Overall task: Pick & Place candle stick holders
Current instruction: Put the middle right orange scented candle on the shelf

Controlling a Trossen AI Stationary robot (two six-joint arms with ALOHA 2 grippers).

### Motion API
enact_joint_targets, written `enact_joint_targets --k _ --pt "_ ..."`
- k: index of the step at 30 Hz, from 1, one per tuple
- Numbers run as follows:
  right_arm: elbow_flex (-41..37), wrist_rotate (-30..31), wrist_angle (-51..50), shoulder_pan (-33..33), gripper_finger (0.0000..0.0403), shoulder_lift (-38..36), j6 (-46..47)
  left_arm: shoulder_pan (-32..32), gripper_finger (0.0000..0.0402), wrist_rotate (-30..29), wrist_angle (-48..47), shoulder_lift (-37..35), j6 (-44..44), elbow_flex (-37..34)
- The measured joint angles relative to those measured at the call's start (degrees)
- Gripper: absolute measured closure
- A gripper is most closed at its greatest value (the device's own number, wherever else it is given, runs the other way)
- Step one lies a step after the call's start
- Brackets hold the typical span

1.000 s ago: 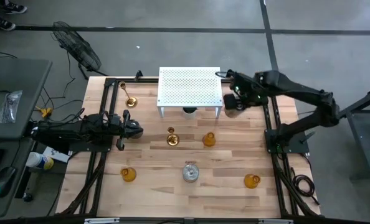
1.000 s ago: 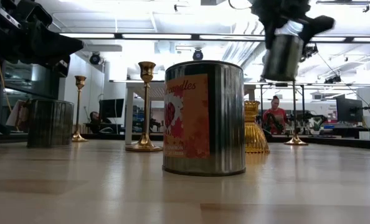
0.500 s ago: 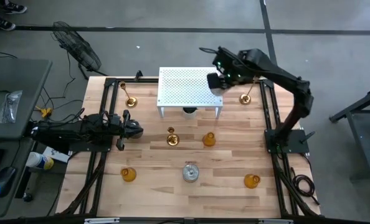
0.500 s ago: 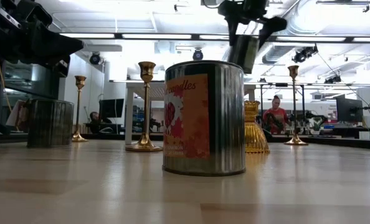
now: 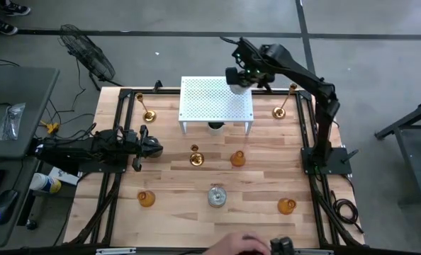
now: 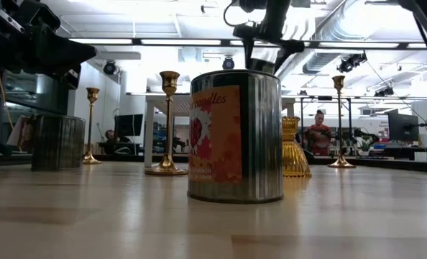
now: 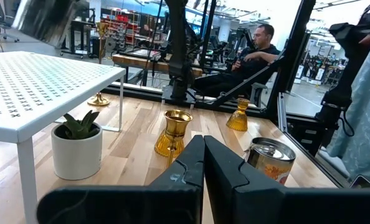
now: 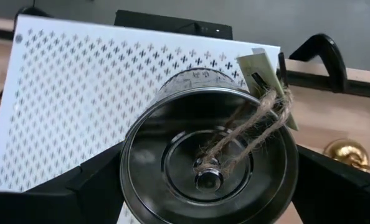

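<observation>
Gripping a silvery tin candle holder [image 8: 208, 151] between widely spread fingers, the right gripper [image 5: 239, 75] is held above the far right corner of the white perforated rack [image 5: 207, 104]; in the right wrist view the tin is seen from its lidded end, with a twine bow and a paper tag on top, and the rack's punched surface lies behind it. It cannot be told whether the tin touches the rack or is held clear of it. The left gripper [image 5: 154, 147] is kept at the left side of the table [image 5: 260, 188] with its fingers pressed together and nothing between them. A second silvery tin [image 5: 217, 195], bearing an orange label, stands near the front middle of the table. Amber-orange glass holders are seen at the near left [image 5: 146, 199], the near right [image 5: 287, 205] and the centre right [image 5: 238, 159]. Slim brass candlesticks stand at the far left [image 5: 148, 113], the far right [image 5: 281, 110] and the centre [image 5: 195, 157]. A small potted plant [image 7: 78, 143] sits under the rack. A person's hand [image 5: 235, 246] appears at the near edge (only partly in view).
</observation>
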Motion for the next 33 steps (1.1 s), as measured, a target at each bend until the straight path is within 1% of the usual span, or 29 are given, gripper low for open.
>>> enact_joint_targets --k 7,16,33 --pt "0.0 -2.0 1.2 -2.0 0.005 1.0 3.4 0.0 0.0402 0.0 0.0 0.0 0.0 0.0" --pt "0.0 -3.4 2.3 -4.0 0.005 2.5 4.5 0.0 0.0402 0.0 0.0 0.0 0.0 0.0" --pt "0.0 -5.0 1.9 -5.1 0.005 3.6 2.8 0.0 0.0402 0.1 0.0 0.0 0.0 0.0"
